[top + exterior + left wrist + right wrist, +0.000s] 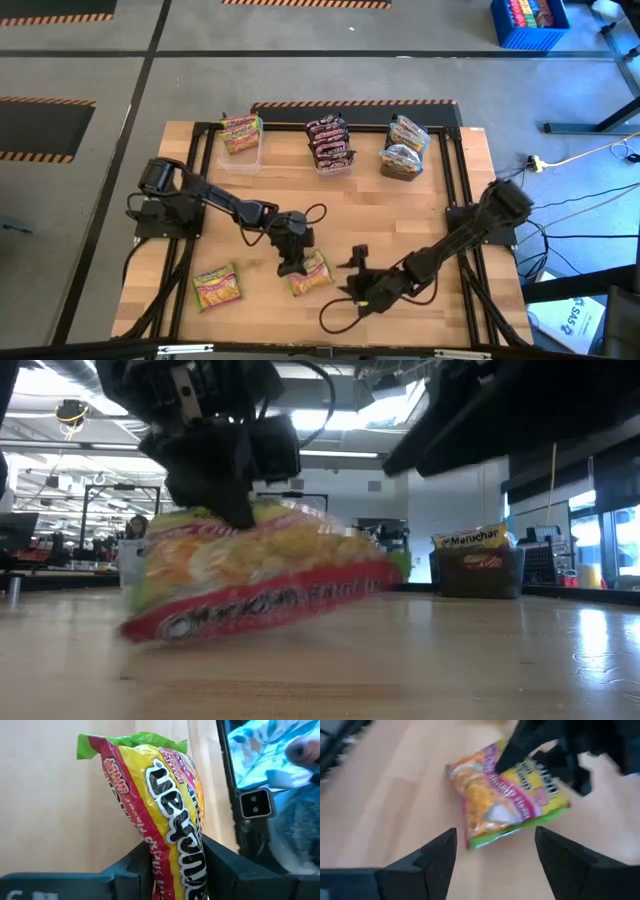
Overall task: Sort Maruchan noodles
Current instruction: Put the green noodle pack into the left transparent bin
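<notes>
Counter: wooden counter [400, 215] in a black frame, grey floor with hazard tape around it.
Sorted stock: three tubs along the 12 o'clock edge, a yellow-green stack [241, 133] at 11, maroon packets [329, 141] at 12, a third stack [404, 148] at 1.
Loose packet: one yellow-green packet [217, 286] lies flat at 7 o'clock, untouched.
Held packet: the left gripper [292, 262] has its fingers closed on one edge of a yellow-green noodle packet [165, 820] near 6 o'clock; its far end appears to be clear of the wood.
Left arm pose: reaches in from 9 o'clock, elbow bent, wrist pointing down over the packet.
Right arm pose: the right gripper [495, 857] sits low near 5 o'clock, fingers spread and empty, aimed at the same packet.
Risk: the pinch is only at the edge, so the slick wrapper could slip or swing during the lift.
Second risk: the two grippers are close, so a careless rise could clip the right one.
</notes>
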{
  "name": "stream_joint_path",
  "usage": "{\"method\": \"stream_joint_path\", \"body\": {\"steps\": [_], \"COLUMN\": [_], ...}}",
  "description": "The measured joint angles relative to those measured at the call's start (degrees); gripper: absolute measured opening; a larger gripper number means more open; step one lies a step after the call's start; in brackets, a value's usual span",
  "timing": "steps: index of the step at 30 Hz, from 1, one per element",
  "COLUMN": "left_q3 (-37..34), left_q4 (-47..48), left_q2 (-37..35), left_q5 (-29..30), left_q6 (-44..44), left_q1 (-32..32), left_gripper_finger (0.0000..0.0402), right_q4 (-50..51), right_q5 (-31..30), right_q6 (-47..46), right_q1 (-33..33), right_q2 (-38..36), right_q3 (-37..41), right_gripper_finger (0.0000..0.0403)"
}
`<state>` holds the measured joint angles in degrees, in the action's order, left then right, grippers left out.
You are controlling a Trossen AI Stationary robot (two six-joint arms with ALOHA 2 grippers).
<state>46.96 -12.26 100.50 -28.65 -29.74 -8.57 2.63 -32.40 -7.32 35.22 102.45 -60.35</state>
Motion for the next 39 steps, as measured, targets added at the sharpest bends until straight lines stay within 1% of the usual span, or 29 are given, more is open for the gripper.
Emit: {"method": "stream_joint_path", "body": {"steps": [2, 3, 5, 7, 10, 12, 15, 18, 20, 22, 24, 27, 32, 36, 39], "left_q3": [0.02, 0.02, 0.02, 0.06, 0.22, 1.65, 5.42, 10.6, 14.63, 17.77, 20.29, 22.78, 23.4, 23.4, 23.38], "left_q4": [3.73, 6.13, 11.69, 17.82, 28.28, 37.65, 50.0, 61.13, 67.43, 71.53, 74.57, 77.27, 77.53, 76.89, 76.54], "left_q2": [-2.47, -3.95, -7.66, -11.97, -19.52, -24.55, -30.25, -32.8, -33.15, -32.89, -31.83, -29.94, -24.67, -18.99, -15.19], "left_q5": [1.4, 2.22, 5.36, 9.14, 16.86, 23.69, 34.31, 42.08, 45.78, 48.24, 49.37, 50.18, 50.7, 50.69, 50.78], "left_q6": [3.53, 5.37, 9.06, 12.57, 17.34, 19.86, 23.02, 27.17, 29.79, 32.71, 36.71, 42.84, 52.52, 58.63, 60.37], "left_q1": [1.1, 1.69, 2.91, 4.24, 6.45, 8.31, 11.62, 16.03, 19.95, 24.45, 29.08, 36.27, 45.23, 49.4, 51.09], "left_gripper_finger": [0.0127, 0.0127, 0.0127, 0.0127, 0.0127, 0.0127, 0.0127, 0.0127, 0.0127, 0.0127, 0.0127, 0.0127, 0.0127, 0.0127, 0.0127], "right_q4": [4.07, 4.56, 6.72, 7.49, 9.38, 9.94, 6.56, -1.28, -8.27, -15.52, -22.65, -29.19, -34.31, -34.22, -34.31], "right_q5": [-2.32, -3.12, -2.92, -1.47, 2.18, 4.59, 7.44, 10.26, 12.65, 14.82, 16.16, 16.69, 16.41, 14.99, 14.41], "right_q6": [1.57, 1.75, 1.45, 0.52, -0.25, -0.85, -1.42, -1.52, -2.74, -3.77, -4.7, -6.63, -10.11, -10.47, -10.46], "right_q1": [-0.44, -0.99, -2.36, -4.05, -6.74, -8.48, -10.92, -12.94, -14.17, -15.2, -15.87, -15.9, -15.76, -15.76, -15.76], "right_q2": [-2.19, -2.87, -4.13, -4.88, -4.96, -4.94, -4.95, -4.81, -4.81, -4.81, -4.81, -4.81, -4.81, -4.81, -4.81], "right_q3": [0.02, 0.04, 0.02, 0.03, 0.04, 0.25, 3.52, 8.06, 11.43, 15.01, 18.29, 22.12, 25.59, 25.98, 25.96], "right_gripper_finger": [0.0254, 0.0254, 0.0254, 0.0254, 0.0254, 0.0254, 0.0254, 0.0254, 0.0254, 0.0254, 0.0254, 0.0254, 0.0254, 0.0254, 0.0254]}}
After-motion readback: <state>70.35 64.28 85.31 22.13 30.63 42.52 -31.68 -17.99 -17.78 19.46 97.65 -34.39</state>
